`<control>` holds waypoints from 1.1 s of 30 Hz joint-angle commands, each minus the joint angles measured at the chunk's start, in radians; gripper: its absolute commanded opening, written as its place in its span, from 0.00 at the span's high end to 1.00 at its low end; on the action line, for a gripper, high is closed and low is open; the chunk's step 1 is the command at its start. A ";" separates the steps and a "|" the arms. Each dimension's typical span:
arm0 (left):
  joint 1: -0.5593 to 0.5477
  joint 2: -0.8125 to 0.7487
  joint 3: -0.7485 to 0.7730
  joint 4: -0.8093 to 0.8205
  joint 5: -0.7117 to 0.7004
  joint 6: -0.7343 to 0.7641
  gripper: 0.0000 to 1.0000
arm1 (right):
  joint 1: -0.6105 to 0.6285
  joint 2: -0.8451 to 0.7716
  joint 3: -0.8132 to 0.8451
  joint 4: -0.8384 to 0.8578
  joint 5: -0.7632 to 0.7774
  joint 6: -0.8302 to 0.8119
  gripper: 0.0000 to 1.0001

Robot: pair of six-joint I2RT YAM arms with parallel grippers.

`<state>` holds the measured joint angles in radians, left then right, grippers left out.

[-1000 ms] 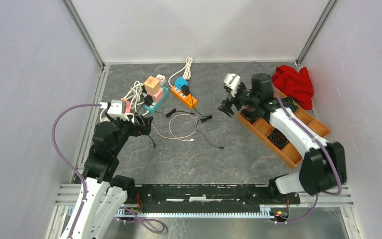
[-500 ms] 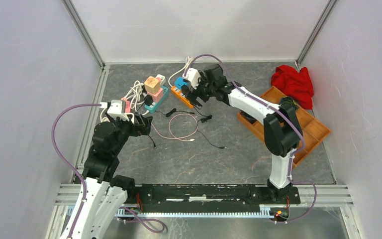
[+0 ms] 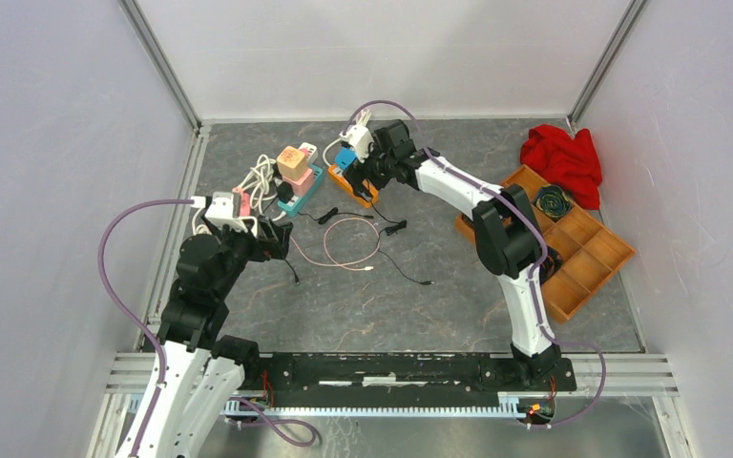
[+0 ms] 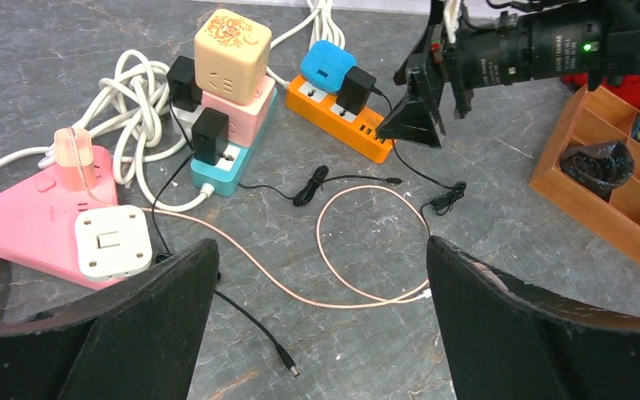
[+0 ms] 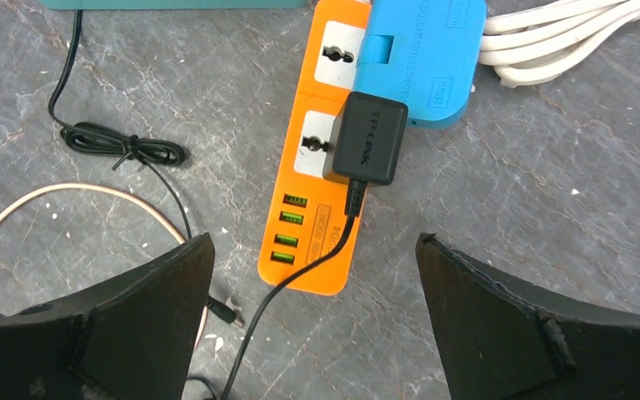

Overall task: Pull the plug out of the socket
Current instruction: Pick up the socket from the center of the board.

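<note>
**Left third of the top view**
- Left gripper (image 4: 318,246): jaws spread wide, holding nothing, over bare table near a thin pink cable loop (image 4: 367,242).
- Pink triangular socket block (image 4: 17,221), lower left of the left wrist view, with a white square plug (image 4: 112,242) seated on it.
- Coiled white cord (image 4: 133,117), just above the block.
- Teal strip (image 4: 221,171), carrying a dark charger (image 4: 210,133), a pink cube (image 4: 237,108) and a beige cube (image 4: 232,46) stacked on top.

**Centre**
- Orange socket strip (image 5: 308,242), flat on the table, upper centre of the top view.
- Blue adapter (image 5: 421,58), at the strip's far end.
- Black plug (image 5: 371,137), seated in the strip's second socket just beside the blue adapter, with its cord trailing over the USB ports.
- Right gripper (image 5: 313,237): fingers parted, empty, poised over the strip's USB end and not touching the plug.

**Right third**
- Wooden compartment tray (image 3: 582,258), at an angle.
- Red cloth (image 3: 563,157), at the tray's upper corner.
</note>
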<state>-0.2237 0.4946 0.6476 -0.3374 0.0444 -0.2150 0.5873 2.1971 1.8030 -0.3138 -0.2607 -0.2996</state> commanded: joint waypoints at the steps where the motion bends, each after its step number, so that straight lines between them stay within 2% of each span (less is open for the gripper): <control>1: 0.004 -0.014 0.003 0.042 0.010 0.048 0.00 | 0.003 0.063 0.087 0.002 0.006 0.047 0.02; 20: 0.004 -0.042 0.002 0.051 0.024 0.048 0.00 | 0.002 0.195 0.141 0.014 0.045 0.066 0.02; 33: 0.005 -0.045 0.002 0.052 0.022 0.046 0.00 | -0.001 0.216 0.137 0.015 0.049 0.066 0.21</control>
<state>-0.2237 0.4549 0.6476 -0.3336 0.0551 -0.2153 0.5873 2.3875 1.8980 -0.3202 -0.2264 -0.2344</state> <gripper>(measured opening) 0.994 0.822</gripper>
